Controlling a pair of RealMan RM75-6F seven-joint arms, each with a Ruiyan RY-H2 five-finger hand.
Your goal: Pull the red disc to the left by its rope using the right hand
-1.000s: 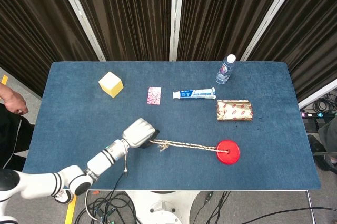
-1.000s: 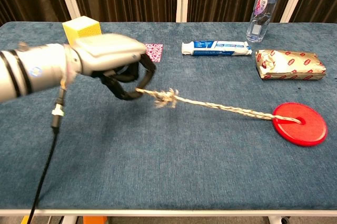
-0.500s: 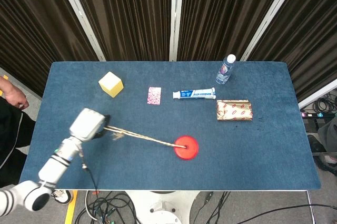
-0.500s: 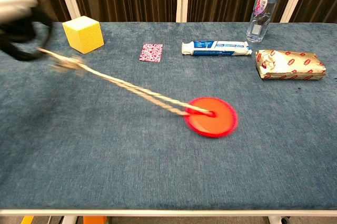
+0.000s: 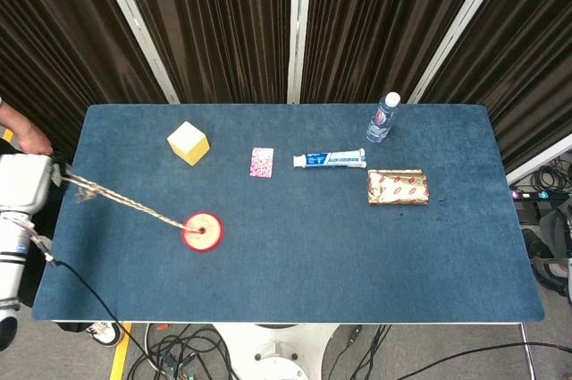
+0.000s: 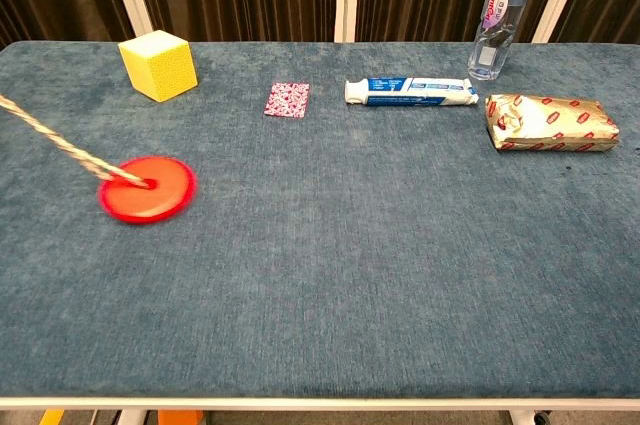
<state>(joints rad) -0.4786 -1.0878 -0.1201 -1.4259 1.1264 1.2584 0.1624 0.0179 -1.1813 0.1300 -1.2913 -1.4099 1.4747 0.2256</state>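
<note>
The red disc lies flat on the blue table, left of centre and in front of the yellow cube; in the chest view the disc looks blurred. Its braided rope runs taut up and left from the disc's middle to the table's left edge. There my left hand, white and just off the table, grips the rope's end. In the chest view the rope leaves the frame at the left and the hand is out of sight. My right hand shows in neither view.
At the back stand a yellow cube, a pink patterned card, a toothpaste tube and a water bottle. A gold-wrapped packet lies right of centre. A person's hand is at the left edge.
My left hand has swept leftward past the table's edge with the rope, dragging the red disc from right of centre to the left part of the table.
</note>
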